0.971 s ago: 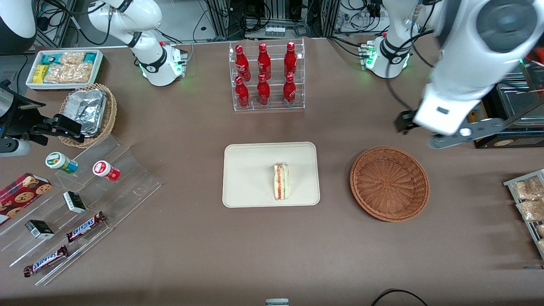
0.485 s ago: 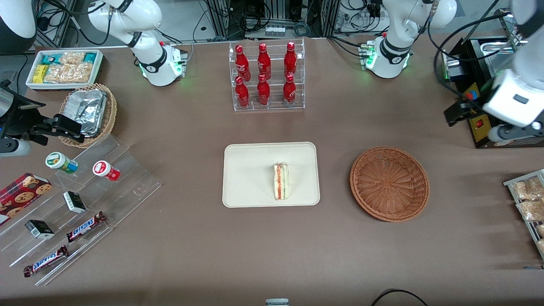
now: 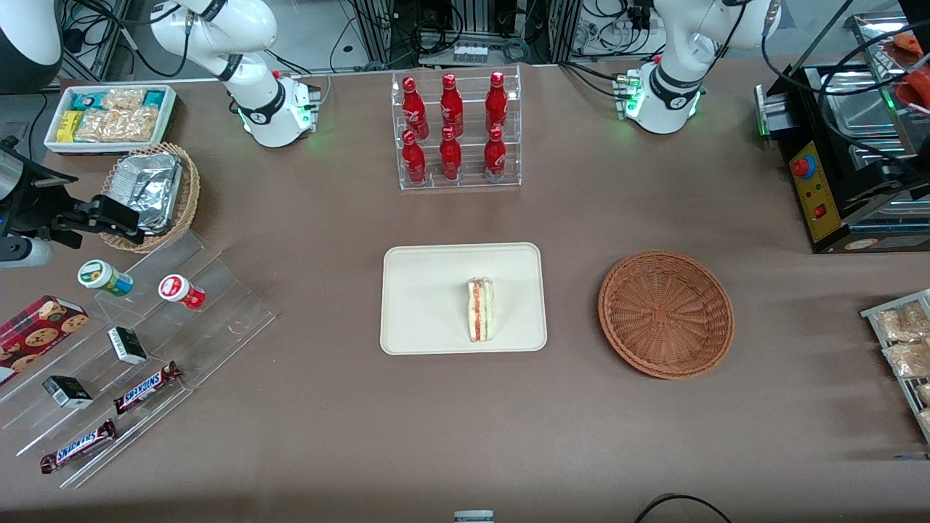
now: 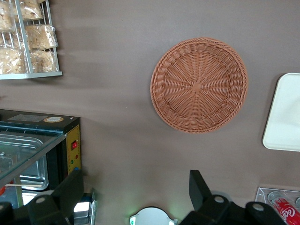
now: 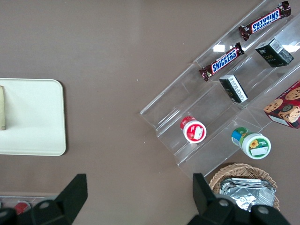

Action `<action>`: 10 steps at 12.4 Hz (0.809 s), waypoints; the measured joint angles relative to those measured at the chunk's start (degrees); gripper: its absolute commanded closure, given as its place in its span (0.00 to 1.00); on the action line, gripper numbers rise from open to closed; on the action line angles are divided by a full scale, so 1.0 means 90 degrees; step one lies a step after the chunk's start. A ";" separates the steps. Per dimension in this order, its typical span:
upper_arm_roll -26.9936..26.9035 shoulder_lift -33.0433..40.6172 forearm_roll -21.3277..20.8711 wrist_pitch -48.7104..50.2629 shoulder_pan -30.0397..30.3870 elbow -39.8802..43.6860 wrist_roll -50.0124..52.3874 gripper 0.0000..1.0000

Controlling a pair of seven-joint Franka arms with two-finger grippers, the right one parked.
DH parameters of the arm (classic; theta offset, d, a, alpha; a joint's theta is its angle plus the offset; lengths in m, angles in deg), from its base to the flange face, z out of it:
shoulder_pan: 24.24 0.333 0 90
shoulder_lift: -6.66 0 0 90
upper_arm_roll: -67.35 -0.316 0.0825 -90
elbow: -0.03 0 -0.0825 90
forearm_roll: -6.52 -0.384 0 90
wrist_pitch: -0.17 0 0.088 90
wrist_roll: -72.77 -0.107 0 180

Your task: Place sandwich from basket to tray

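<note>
The sandwich (image 3: 480,311), a pale wedge with red and green filling at its cut edge, lies on the cream tray (image 3: 429,290), on the part nearer the basket. The reddish-brown wicker basket (image 3: 665,314) sits empty beside the tray, toward the working arm's end of the table. My gripper (image 4: 136,187) is at the right edge of the front view. In the left wrist view it hangs high over bare table between the basket (image 4: 198,85) and the arm's base, open, with nothing between its dark fingers (image 4: 199,187). A corner of the tray (image 4: 283,112) shows there too.
A black appliance with a steel tray (image 3: 850,181) and a wire rack of snack packets (image 3: 901,341) stand at the working arm's end. A rack of red bottles (image 3: 454,131) stands farther from the camera than the tray. Acrylic steps with snacks (image 3: 145,341) fill the parked arm's end.
The working arm has risen and swung away, toward the right edge of the front view. The sandwich, tray and basket have not moved.
</note>
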 measured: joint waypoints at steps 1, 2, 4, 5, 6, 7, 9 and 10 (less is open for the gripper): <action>-0.0003 0.0014 0.0045 -0.0003 -0.0007 0.0000 0.0000 0.00; -0.0002 0.0018 0.0116 -0.0008 -0.0026 0.0005 0.0000 0.00; 0.0000 0.0018 0.0212 -0.0012 -0.0077 0.0042 0.0001 0.00; 0.0011 0.0018 0.0223 -0.0012 -0.0092 0.0063 0.0001 0.00; 0.0030 0.0019 0.0230 -0.0011 -0.0093 0.0087 0.0001 0.00; 0.0062 0.0024 0.0233 -0.0011 -0.0091 0.0129 0.0001 0.00; 0.0363 0.0038 0.0232 -0.0006 0.0200 0.0209 0.0031 0.00; 0.1051 0.0068 0.0219 -0.0005 0.0833 0.0223 0.0031 0.00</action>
